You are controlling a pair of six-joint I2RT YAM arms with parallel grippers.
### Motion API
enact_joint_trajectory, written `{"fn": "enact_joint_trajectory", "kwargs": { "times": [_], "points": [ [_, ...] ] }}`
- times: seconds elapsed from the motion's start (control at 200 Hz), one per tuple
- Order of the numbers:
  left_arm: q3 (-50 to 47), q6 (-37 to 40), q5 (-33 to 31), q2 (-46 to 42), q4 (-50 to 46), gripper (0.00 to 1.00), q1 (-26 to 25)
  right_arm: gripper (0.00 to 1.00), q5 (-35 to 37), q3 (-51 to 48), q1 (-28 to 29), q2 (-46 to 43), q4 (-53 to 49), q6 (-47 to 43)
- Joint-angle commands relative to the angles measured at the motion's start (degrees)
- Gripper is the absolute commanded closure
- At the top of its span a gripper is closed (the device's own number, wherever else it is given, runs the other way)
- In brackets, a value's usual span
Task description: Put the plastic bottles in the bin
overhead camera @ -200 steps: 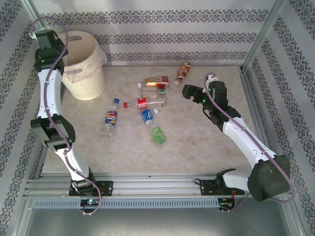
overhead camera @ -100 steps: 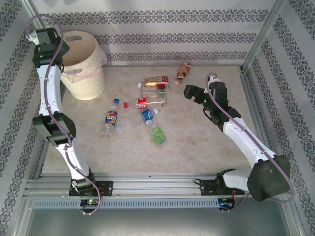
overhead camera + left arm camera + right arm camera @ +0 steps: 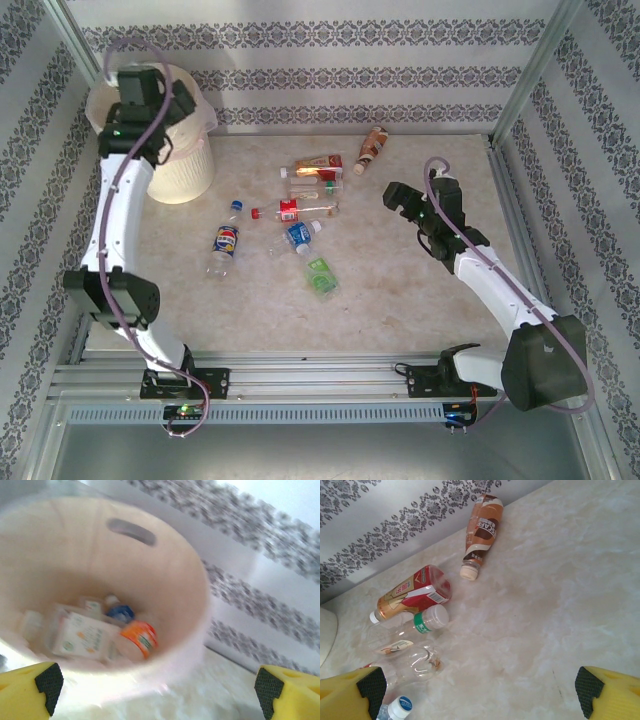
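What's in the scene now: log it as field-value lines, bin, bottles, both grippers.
bin: cream bucket, far left of the table
in bin: several bottles, including an orange-labelled bottle
on table: loose bottles lying down; brown-labelled bottle farthest back, green bottle nearest
left gripper: open, empty, above the bin
right gripper: open, empty, above the table right of the bottles

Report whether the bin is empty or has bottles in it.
Not empty. The left wrist view looks into the bin: several bottles lie at its bottom, one orange-labelled.
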Motion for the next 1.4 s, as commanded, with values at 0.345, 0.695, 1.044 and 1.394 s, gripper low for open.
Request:
{"fn": "enact_joint_trajectory", "kwargs": {
  "times": [0.345, 0.695, 1.044, 1.394],
  "points": [
    [-19.18, 10.64, 5.99, -3.35, -4.96, 0.0, -26.12, 0.02, -6.29, -3.74, 0.05, -1.95, -0.32, -2.54],
    [-15.4, 29.33, 20.48, 11.75, -17.58, 0.03, -28.07, 0.02, -5.67, -2.94, 0.06, -1.33, -0.4, -2.67],
    [-16.04, 30.63, 14.46, 19.06, -13.2, 0.17, -27.97, 0.02, -12.03, -3.65, 4.32, -1.38, 0.33, -11.8],
    [-17.15, 30.41, 13.83, 23.31, -9.62, 0.24, -27.22, 0.02, -10.93, -3.21, 6.96, -0.62, 0.55, -13.27]
  ]
}}
